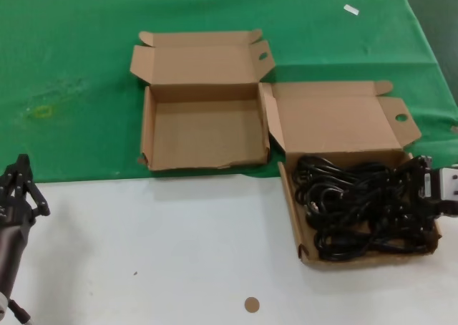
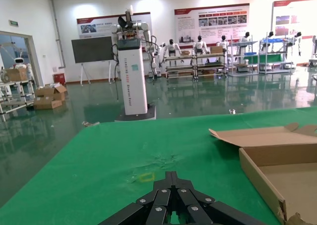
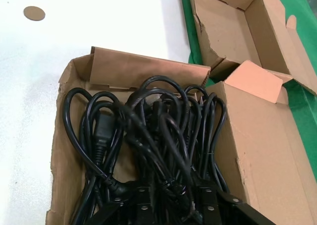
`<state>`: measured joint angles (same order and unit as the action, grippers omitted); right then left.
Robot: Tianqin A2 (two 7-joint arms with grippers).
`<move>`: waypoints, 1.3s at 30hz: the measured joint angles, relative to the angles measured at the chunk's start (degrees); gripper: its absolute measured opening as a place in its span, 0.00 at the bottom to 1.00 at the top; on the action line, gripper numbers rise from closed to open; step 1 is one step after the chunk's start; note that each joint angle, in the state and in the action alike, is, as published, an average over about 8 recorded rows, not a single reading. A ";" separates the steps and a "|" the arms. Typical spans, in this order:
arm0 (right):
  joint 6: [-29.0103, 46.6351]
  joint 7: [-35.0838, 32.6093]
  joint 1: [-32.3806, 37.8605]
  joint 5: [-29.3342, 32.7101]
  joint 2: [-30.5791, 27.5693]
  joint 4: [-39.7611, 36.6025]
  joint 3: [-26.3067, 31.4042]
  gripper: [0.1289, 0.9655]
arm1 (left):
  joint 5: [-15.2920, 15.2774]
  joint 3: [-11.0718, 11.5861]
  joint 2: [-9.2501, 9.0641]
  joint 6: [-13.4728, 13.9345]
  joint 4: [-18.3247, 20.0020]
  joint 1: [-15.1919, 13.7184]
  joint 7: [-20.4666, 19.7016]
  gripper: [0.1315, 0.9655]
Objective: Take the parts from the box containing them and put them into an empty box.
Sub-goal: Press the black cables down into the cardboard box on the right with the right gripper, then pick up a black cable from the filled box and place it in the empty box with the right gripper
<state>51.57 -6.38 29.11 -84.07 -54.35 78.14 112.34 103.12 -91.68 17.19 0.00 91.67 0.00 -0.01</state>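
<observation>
Two brown corrugated cardboard mailer boxes are sitting side by side with their hinged lids standing open, each lid showing a round hole in a side flap. The box on the robot's right is lying mostly on the white table, its front wall low and flattened, and it is holding a tangled heap of black power cords with moulded plugs, looping over one another and filling most of the tray. The empty box is resting just beside it to the left and farther back, on the green cloth, with taller walls and a wavy front edge. The right gripper is reaching into the cord-filled box at its right side, its fingers down among the cords; whether they are gripping anything cannot be told. The left gripper is hovering near the table's left edge, well apart from both boxes, with its fingers pressed together.
</observation>
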 joint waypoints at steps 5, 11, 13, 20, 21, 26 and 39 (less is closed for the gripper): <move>0.28 0.63 -0.17 0.47 -0.12 0.68 -0.46 0.20 | 0.00 0.00 0.00 0.00 0.00 0.00 0.00 0.01; 0.76 1.63 -0.49 0.88 -0.84 2.20 -1.12 0.18 | 0.00 0.00 0.00 0.00 0.00 0.00 0.00 0.01; 1.01 2.04 -0.57 0.98 -1.20 2.92 -1.37 0.16 | 0.00 0.00 0.00 0.00 0.00 0.00 0.00 0.01; 2.05 3.62 -0.19 1.00 -2.39 5.63 -2.42 0.11 | 0.00 0.00 0.00 0.00 0.00 0.00 0.00 0.01; 2.20 3.83 0.01 0.98 -2.47 5.96 -2.56 0.11 | 0.00 0.00 0.00 0.00 0.00 0.00 0.00 0.01; 2.80 4.65 1.70 1.08 -2.21 7.07 -3.02 0.11 | 0.00 0.00 0.00 0.00 0.00 0.00 0.00 0.01; 4.32 6.38 11.20 4.40 3.66 7.30 -0.98 0.11 | -0.01 0.00 0.00 0.00 0.00 0.00 -0.06 0.01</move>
<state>55.89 -0.01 40.31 -79.67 -50.69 85.44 111.35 103.11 -91.68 17.19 0.00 91.67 0.00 -0.07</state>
